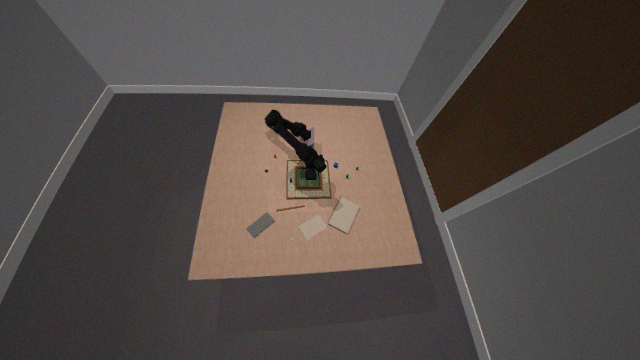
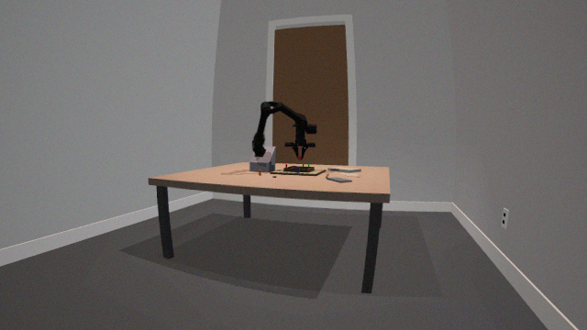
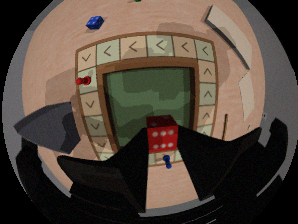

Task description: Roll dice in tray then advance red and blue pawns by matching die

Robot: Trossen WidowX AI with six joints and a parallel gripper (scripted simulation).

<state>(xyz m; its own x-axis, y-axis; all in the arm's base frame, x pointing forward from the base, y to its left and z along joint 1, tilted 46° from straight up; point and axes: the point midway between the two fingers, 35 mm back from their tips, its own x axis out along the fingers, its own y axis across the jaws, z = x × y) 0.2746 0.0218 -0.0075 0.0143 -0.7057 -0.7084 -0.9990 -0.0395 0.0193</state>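
Observation:
My gripper (image 3: 160, 129) (image 2: 300, 158) is shut on the red die (image 3: 162, 139) and holds it above the green-floored tray (image 3: 100, 107) (image 1: 309, 188). The face of the red die toward the wrist camera shows six pips. The blue die (image 3: 95, 22) (image 1: 336, 165) lies on the table outside the board. The red pawn (image 3: 84, 80) stands on the arrow track (image 3: 133, 46) near a corner. The blue pawn (image 3: 167, 161) (image 1: 291, 180) (image 2: 298, 170) stands on the track's near side in the wrist view. The arm hides part of the board in the top view.
Two green pieces (image 1: 347, 176) (image 1: 357, 168) stand beyond the blue die. An orange piece (image 1: 275, 156) and a small dark piece (image 1: 266, 171) lie left of the board. A book (image 1: 344, 215), a paper (image 1: 313, 227), a grey slab (image 1: 260, 225) and a stick (image 1: 290, 208) lie around it.

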